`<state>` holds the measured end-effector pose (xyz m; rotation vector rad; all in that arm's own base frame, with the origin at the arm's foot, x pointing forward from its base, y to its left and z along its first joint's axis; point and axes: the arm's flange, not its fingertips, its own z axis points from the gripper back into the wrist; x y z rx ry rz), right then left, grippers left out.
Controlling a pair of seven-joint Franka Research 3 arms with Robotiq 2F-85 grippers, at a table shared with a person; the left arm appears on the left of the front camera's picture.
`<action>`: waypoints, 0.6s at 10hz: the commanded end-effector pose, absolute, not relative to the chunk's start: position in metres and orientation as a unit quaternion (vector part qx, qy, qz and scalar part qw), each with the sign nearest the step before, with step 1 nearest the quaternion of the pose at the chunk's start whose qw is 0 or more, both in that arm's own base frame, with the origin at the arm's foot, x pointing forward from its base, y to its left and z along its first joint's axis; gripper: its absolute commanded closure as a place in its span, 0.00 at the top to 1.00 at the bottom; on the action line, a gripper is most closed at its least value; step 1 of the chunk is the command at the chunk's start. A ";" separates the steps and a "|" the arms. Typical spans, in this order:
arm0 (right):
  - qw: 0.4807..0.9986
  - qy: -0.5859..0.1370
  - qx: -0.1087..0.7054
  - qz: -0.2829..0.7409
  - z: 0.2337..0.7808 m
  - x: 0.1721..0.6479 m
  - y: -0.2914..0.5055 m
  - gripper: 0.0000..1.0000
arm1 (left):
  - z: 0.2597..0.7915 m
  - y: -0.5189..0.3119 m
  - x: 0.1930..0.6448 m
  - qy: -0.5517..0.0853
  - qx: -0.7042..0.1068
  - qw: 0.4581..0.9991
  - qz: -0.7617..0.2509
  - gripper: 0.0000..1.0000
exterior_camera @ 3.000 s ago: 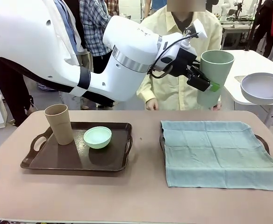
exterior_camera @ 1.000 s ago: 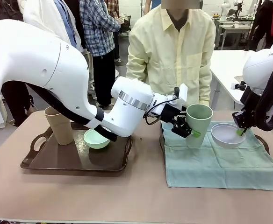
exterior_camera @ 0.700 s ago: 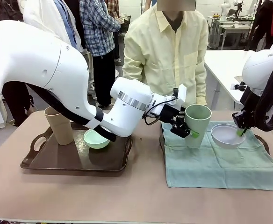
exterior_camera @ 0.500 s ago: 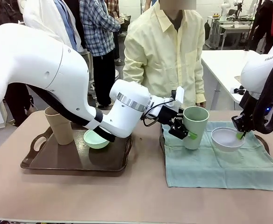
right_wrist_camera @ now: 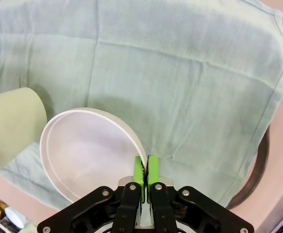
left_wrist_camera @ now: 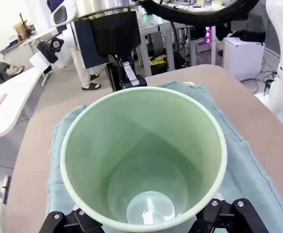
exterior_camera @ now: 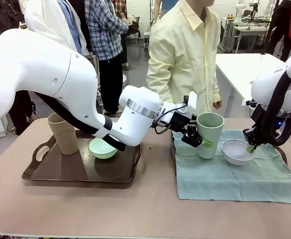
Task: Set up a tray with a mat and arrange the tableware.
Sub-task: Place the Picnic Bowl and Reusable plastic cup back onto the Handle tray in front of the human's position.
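Observation:
My left gripper (exterior_camera: 199, 139) is shut on a pale green cup (exterior_camera: 209, 133), gripping its wall from the side. The cup (left_wrist_camera: 146, 165) stands nearly upright at the mat's back left corner, with fingers (left_wrist_camera: 238, 213) either side of it. My right gripper (exterior_camera: 250, 146) is shut on the rim of a greyish-white bowl (exterior_camera: 235, 152), held tilted low over the teal mat (exterior_camera: 235, 174). In the right wrist view the gripper (right_wrist_camera: 145, 177) pinches the bowl (right_wrist_camera: 86, 150) over the mat (right_wrist_camera: 180, 82). A tan cup (exterior_camera: 62, 132) and a mint bowl (exterior_camera: 103, 147) sit on the left brown tray (exterior_camera: 75, 172).
The mat covers a second dark tray, whose rim (exterior_camera: 283, 153) shows at the right. The pale green cup (right_wrist_camera: 10, 126) stands close beside the greyish-white bowl. A person in a yellow shirt (exterior_camera: 185, 55) stands at the far edge. The table's front strip is bare.
Both arms came down from the air to the mat. In the last second the greyish-white bowl sank lower and slightly left. The pale green cup barely moved. The person turned sideways.

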<state>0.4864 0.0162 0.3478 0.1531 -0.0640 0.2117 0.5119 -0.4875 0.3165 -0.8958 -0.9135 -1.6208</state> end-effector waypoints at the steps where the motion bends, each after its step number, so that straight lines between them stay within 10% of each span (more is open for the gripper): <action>1: 0.989 -0.039 0.091 0.113 0.340 0.494 0.013 0.04 | 0.317 -0.492 0.514 -0.369 -0.383 0.523 -0.666 0.86; 6: 0.989 -0.039 0.091 0.109 0.338 0.496 0.012 0.04 | 0.314 -0.495 0.513 -0.340 -0.381 0.540 -0.669 0.86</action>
